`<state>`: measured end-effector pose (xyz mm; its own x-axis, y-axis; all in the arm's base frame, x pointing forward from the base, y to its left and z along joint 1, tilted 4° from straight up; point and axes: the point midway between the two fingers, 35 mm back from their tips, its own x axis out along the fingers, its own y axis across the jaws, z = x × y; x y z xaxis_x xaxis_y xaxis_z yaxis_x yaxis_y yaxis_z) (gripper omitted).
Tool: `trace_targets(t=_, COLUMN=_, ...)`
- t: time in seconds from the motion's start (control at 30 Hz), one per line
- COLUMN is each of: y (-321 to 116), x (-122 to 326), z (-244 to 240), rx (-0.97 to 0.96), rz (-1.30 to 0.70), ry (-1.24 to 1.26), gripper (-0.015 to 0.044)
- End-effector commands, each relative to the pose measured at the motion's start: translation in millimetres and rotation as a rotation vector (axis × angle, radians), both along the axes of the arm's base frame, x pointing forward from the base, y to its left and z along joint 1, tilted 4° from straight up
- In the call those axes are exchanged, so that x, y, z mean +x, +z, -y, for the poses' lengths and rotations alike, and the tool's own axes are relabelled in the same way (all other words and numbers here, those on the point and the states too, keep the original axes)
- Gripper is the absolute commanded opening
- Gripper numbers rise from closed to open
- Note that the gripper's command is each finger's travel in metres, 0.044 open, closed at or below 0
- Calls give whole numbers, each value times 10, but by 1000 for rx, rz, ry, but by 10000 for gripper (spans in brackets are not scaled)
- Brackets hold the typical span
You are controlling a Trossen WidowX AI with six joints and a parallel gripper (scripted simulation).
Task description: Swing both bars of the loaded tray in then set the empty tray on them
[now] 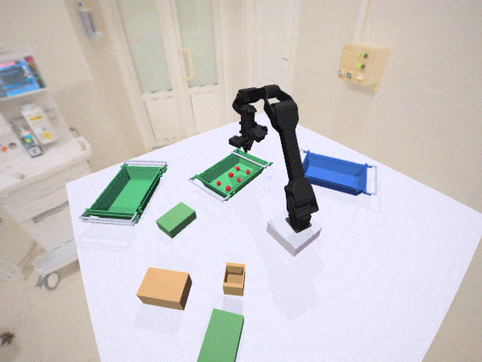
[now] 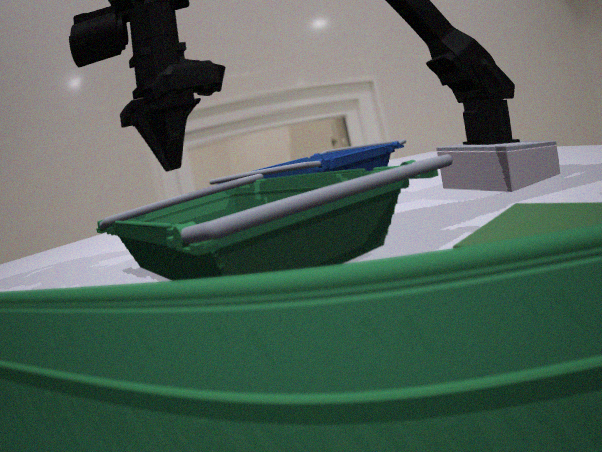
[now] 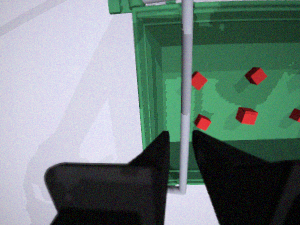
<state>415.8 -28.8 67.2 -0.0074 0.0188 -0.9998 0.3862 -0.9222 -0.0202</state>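
The empty green tray [image 1: 149, 196] [image 2: 300, 350] stands at nine o'clock from the block-loaded green tray [image 1: 249, 183] [image 2: 320, 227] [image 3: 144, 89], whose seven-o'clock bar [image 1: 208, 190] [image 2: 315, 201] lies outward and one-o'clock bar [image 1: 252, 158] [image 2: 180, 200] [image 3: 186, 74] inward, beneath the raised gripper [image 1: 247, 149] [image 2: 173, 169] [image 3: 180, 136], its jaws slightly parted, grasping nothing.

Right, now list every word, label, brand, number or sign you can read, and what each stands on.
None can be read.
White box on the left: marks too blurred.
Blue screen: too blurred.
Wall panel: markings too small.
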Motion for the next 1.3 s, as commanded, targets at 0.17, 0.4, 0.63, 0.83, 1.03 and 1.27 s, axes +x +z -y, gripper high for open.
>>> trace_targets(t=0.17, y=-40, x=-12, z=-2, rx=1, rz=-10, ry=0, gripper=85)
trace_targets(t=0.4, y=-40, x=-12, z=-2, rx=1, rz=-10, ry=0, gripper=85)
trace_targets(t=0.63, y=-40, x=-12, z=-2, rx=1, rz=-10, ry=0, gripper=85)
trace_targets(t=0.83, y=314, x=23, z=6, rx=1, rz=-8, ry=0, gripper=85)
trace_targets(t=1.03, y=496, x=-2, z=-71, rx=3, rz=-16, ry=81, gripper=85)
trace_targets(t=1.27, y=391, x=-121, z=-859, rx=19, rz=7, ry=940, gripper=85)
